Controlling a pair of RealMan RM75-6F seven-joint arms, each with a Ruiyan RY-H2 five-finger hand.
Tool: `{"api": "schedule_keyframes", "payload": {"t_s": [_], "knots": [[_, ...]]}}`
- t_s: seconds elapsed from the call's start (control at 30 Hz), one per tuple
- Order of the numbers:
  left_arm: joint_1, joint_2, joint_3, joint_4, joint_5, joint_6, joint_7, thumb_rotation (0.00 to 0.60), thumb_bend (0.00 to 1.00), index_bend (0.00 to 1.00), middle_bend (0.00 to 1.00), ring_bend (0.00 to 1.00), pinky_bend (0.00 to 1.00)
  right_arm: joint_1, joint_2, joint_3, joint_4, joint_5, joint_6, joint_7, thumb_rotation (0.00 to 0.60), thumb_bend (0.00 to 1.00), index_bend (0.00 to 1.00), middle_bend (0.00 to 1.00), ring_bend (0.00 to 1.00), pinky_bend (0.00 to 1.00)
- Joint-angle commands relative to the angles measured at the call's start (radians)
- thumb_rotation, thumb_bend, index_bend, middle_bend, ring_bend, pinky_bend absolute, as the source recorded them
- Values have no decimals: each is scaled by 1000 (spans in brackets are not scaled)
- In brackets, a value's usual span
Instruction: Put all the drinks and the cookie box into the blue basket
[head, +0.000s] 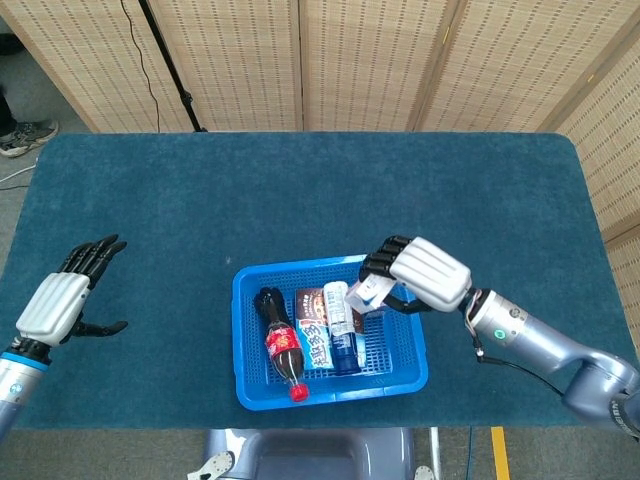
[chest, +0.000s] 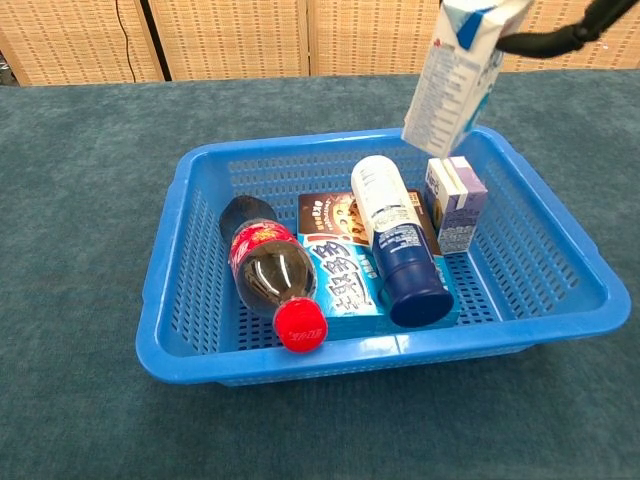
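My right hand (head: 415, 273) grips a white and blue milk carton (chest: 456, 75) and holds it tilted above the right half of the blue basket (chest: 173, 265). In the head view the milk carton (head: 366, 291) peeks out under the fingers. Inside the basket lie a cola bottle (chest: 264, 269), a cookie box (chest: 343, 270), a white and navy bottle (chest: 396, 244) and a small purple carton (chest: 454, 201). My left hand (head: 62, 297) hovers open over the table far to the left, holding nothing.
The blue basket (head: 241, 340) sits near the front edge of a dark teal table (head: 180, 200). Woven screens (head: 300, 60) stand behind the table. Bare tabletop surrounds the basket on the left and at the back.
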Motion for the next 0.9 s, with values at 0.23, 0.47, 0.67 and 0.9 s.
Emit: {"api": "schedule_keyframes", "payload": {"t_s": [0.23,0.47,0.67,0.9], "knots": [[-6,-3,-2,5,-14,-11,1,600,82,0,0,0,0,-82,-1,-124,33,-192,105,-66,600,666,588,513,361,305],[-2,4,0,3,-8,-6,-12,600,81,0,0,0,0,-97,-15,-167,37,-258,126,-73,600,667,594,514,360,305],[-4,2,4,4,-1,-10,-11,600,82,0,0,0,0,-93,-45,-179,81,-281,121,-80,600,663,569,477,345,306],[-7,1,6,6,-4,-18,-9,600,82,0,0,0,0,-100,-76,-181,157,-290,163,-71,600,38,194,204,252,211]]}}
